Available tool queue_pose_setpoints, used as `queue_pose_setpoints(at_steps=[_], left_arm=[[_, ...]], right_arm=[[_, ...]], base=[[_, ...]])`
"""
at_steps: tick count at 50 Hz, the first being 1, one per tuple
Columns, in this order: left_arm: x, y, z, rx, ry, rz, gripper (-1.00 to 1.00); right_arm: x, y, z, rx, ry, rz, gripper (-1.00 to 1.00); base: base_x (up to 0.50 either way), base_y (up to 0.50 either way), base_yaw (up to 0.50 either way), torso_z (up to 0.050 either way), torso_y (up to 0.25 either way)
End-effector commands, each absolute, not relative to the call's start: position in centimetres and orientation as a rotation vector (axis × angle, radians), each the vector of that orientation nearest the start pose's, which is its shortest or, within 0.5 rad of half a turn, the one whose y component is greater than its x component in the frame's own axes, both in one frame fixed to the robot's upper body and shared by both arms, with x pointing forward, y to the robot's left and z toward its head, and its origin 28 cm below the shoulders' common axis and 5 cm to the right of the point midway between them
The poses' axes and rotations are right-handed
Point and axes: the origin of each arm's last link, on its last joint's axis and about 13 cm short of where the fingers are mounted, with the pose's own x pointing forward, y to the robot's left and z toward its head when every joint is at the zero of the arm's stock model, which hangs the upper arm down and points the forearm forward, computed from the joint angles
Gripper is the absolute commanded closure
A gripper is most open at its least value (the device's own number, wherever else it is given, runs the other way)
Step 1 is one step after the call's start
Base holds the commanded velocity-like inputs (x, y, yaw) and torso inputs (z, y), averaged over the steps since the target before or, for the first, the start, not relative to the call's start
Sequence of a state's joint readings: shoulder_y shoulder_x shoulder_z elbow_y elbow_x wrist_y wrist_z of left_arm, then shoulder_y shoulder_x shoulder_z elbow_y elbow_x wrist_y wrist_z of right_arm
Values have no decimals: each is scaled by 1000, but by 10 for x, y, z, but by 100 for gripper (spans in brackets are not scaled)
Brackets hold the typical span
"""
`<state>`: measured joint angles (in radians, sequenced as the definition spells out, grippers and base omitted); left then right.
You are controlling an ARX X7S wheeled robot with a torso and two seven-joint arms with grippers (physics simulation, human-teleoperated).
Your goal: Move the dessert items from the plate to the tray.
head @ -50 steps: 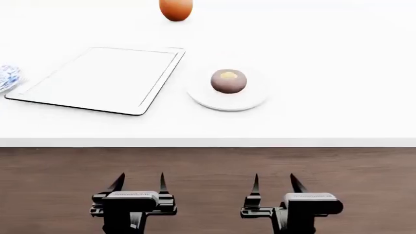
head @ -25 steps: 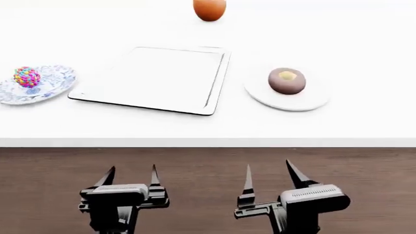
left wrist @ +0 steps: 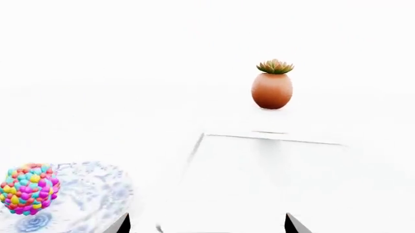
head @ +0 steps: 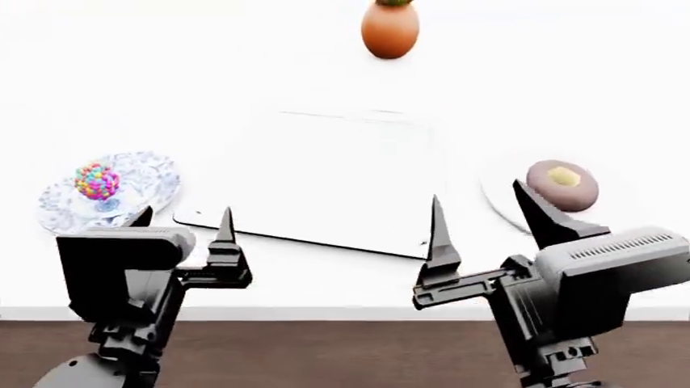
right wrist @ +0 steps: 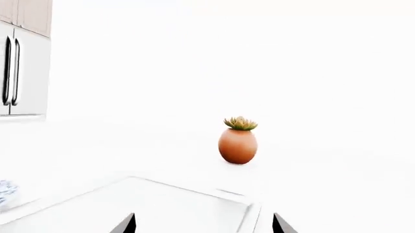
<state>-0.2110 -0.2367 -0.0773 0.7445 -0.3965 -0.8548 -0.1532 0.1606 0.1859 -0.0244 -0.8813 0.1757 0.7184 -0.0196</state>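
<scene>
Running its long axis away from us, slightly skewed, the tray (head: pixel 334 182) lies mid-bench, between both plates. We see the doughnut (head: pixel 561 185), hole upward, on the white plate (head: pixel 498 198) just beyond the right claw (head: pixel 487 217); the candy ball (head: pixel 97 181) sits on the patterned plate (head: pixel 145 179) beyond the left claw (head: pixel 183 223). Both claws stand apart, empty, touching nothing. The succulent pot (head: pixel 389 29) stands behind.

Very bright, overexposed render; white desk (head: pixel 270 73) and tray (head: pixel 323 178) edges wash out, shadows almost none, slight softness, no visible edge distortion
</scene>
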Motion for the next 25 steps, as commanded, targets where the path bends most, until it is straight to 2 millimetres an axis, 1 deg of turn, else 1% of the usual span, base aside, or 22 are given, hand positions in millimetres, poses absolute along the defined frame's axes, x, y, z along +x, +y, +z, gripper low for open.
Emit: queue_pose_setpoints(at_steps=[1,2,5,7,8,9,11,13,16,17,19,20,22,23,25], left_arm=[[206,239,226,80,-96,-173,-100],[207,240,232,65,-101,-198,-100],[211,245,248,13,-92,-227,-100],[211,249,259,4,-83,-226,-100],[211,251,264,-4,-76,-224,-100],[212,254,270,-28,-68,-220,-100],[212,259,280,-32,-73,-217,-100],[214,263,289,-33,-100,-202,-100],[216,267,291,0,-97,-170,-100],[217,268,290,0,-91,-166,-100],[216,270,289,-7,-67,-164,-100],[213,271,289,-17,-54,-173,-100],[208,273,290,0,-33,-156,-100],[207,275,290,-25,-24,-137,-100],[202,277,290,-23,-16,-127,-100]], right_arm=[[194,-121,238,-77,-299,267,-100],[197,-123,243,-87,-239,272,-100],[208,-130,255,-174,-105,220,-100],[213,-135,271,-162,-58,162,-100],[211,-134,276,-165,-34,213,-100],[215,-136,282,-170,-15,195,-100],[221,-139,286,-193,-2,183,-100],[224,-140,285,-206,-10,199,-100],[226,-142,280,-169,37,224,-100],[227,-144,279,-105,75,233,-100],[224,-146,280,-36,97,242,-100],[221,-146,281,-53,90,248,-100],[220,-148,282,-22,114,246,-100],[218,-148,283,-35,96,244,-100],[213,-146,285,-51,74,269,-100]], base=[[500,0,0,50,0],[500,0,0,50,0],[0,0,0,0,0],[0,0,0,0,0],[0,0,0,0,0],[0,0,0,0,0],[0,0,0,0,0],[0,0,0,0,0],[0,0,0,0,0],[0,0,0,0,0],[0,0,0,0,0],[0,0,0,0,0],[0,0,0,0,0],[500,0,0,0,0],[500,0,0,25,0]])
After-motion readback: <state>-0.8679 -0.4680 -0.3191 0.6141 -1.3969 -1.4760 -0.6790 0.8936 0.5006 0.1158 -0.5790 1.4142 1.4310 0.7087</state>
